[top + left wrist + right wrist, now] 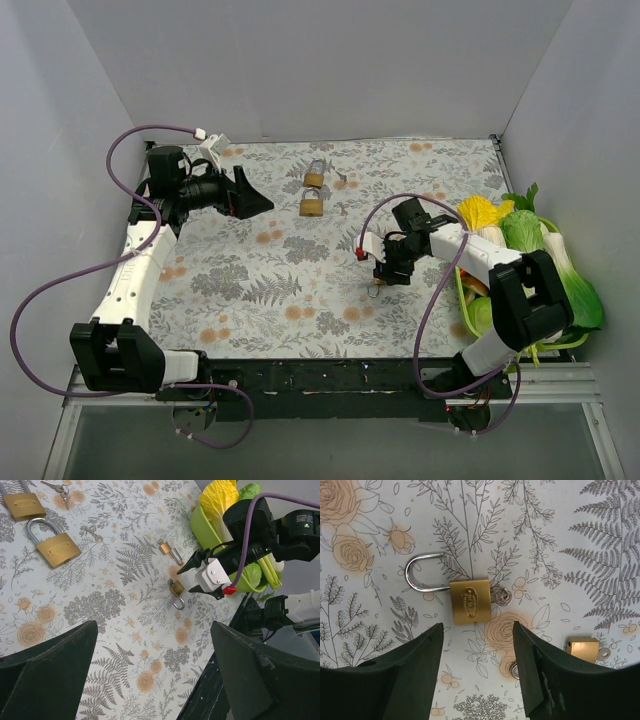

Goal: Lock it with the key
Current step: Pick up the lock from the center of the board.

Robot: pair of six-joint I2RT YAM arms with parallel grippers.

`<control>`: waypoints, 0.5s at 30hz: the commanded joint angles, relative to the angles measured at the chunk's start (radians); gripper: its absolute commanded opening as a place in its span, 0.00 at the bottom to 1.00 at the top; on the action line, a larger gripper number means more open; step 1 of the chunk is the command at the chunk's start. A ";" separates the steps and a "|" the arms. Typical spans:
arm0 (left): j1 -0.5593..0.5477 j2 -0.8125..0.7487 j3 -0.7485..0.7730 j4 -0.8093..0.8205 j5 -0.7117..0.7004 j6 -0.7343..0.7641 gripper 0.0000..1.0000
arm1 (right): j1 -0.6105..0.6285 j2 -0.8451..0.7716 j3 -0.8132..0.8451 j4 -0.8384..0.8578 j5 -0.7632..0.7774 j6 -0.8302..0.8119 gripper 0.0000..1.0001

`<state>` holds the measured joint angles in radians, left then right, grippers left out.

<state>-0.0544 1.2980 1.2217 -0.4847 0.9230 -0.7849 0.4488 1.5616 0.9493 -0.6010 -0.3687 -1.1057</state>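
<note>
Brass small padlock [470, 601] lies under the right gripper [477, 632], jaws apart & empty; the key [503, 596] looks seated in its base, but shackle [415, 567] seems unlatched, so locking prob. still to do. Farther back, left gripper [154, 627] spread wide, holding nothing.

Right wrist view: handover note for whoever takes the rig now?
Left gripper: open, empty, up at the back left, away from the work.
Right gripper: open, empty, hovering over the small padlock.
Key: at that padlock's keyhole end; can't tell whether it's fully in.
Done: key brought to the lock.
Left: shackle looks open, so press it shut, then turn the key.
</note>
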 commanded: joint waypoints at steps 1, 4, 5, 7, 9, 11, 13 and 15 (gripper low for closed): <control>0.002 -0.005 0.001 0.031 0.005 -0.014 0.98 | -0.007 0.015 0.008 0.066 -0.010 0.076 0.65; 0.002 0.003 0.007 0.035 0.002 -0.025 0.98 | -0.005 0.035 0.011 0.052 -0.019 0.087 0.65; 0.002 0.003 0.007 0.040 0.005 -0.027 0.98 | -0.005 0.034 0.006 0.053 -0.019 0.077 0.65; 0.002 0.003 0.006 0.046 0.004 -0.031 0.98 | -0.005 0.031 -0.004 0.050 -0.027 0.066 0.65; 0.002 0.004 0.002 0.046 0.004 -0.034 0.98 | -0.005 0.032 -0.015 0.052 -0.032 0.057 0.65; 0.002 0.004 -0.001 0.049 0.002 -0.039 0.98 | -0.005 0.034 -0.030 0.072 -0.035 0.060 0.65; 0.002 0.001 -0.013 0.054 0.000 -0.048 0.98 | -0.007 0.044 -0.033 0.104 -0.032 0.078 0.64; 0.002 -0.003 -0.022 0.058 0.000 -0.053 0.98 | -0.005 0.051 -0.035 0.118 -0.033 0.086 0.63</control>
<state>-0.0544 1.3071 1.2186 -0.4503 0.9230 -0.8246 0.4461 1.5959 0.9249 -0.5365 -0.3763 -1.0451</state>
